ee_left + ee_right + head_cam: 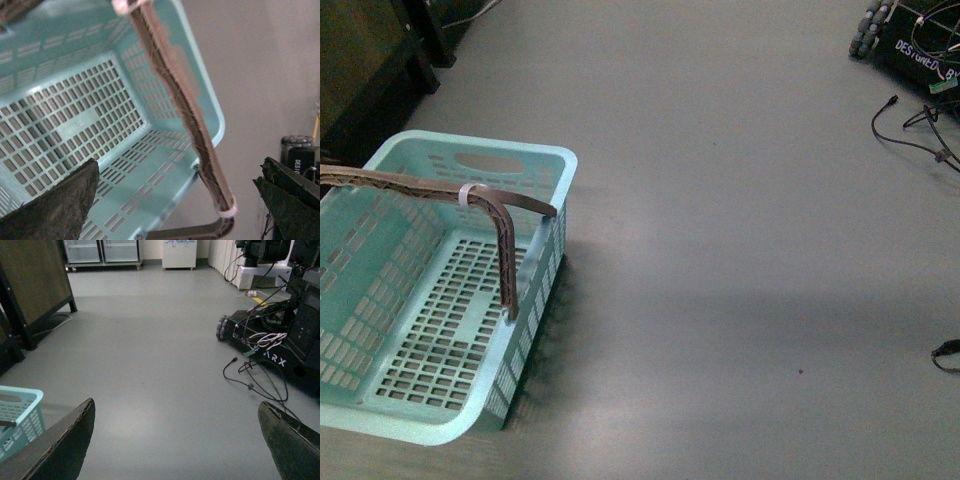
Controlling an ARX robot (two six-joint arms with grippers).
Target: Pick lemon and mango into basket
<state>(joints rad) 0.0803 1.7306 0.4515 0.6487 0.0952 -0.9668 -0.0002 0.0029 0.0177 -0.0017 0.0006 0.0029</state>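
The basket (535, 160) sits on grey floor (740, 250) — left fingers (60, 205) spread above it (right fingers (60, 450) apart too).

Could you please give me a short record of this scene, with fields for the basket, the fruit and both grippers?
basket: light teal, on grey floor, to the robot's left, no fruit seen inside
handles: brown, bound by a pale tie
lemon, mango: in no view
left gripper: open, empty, over the basket
right gripper: open, empty, over the floor
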